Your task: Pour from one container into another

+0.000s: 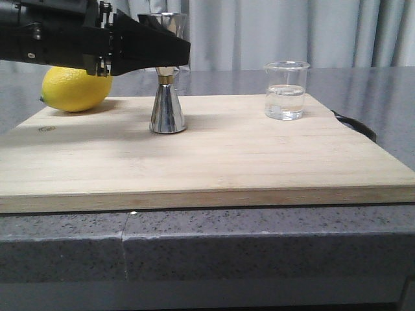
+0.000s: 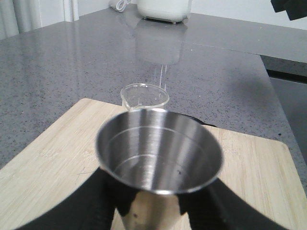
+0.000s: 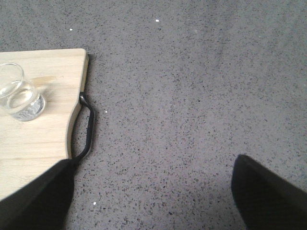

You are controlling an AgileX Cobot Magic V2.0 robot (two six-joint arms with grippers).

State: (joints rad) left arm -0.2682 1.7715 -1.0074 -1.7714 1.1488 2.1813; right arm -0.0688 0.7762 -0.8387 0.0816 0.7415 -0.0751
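The steel hourglass jigger [image 1: 167, 107] stands upright on the wooden board [image 1: 214, 162], left of centre. My left gripper [image 1: 170, 57] reaches in from the left at the height of its upper cone. In the left wrist view the empty upper cup [image 2: 159, 153] fills the middle, and both black fingers [image 2: 93, 201] press against the body just below it. The clear glass beaker [image 1: 286, 91], partly filled with clear liquid, stands at the board's far right and shows behind the jigger [image 2: 144, 96]. My right gripper [image 3: 153, 196] hangs open over bare counter, beside the beaker [image 3: 17, 93].
A yellow lemon [image 1: 74, 89] lies at the board's far left, behind the left arm. A black handle [image 3: 86, 129] sticks out from the board's right edge. A white appliance [image 2: 163, 9] stands far back on the grey counter [image 3: 192, 96].
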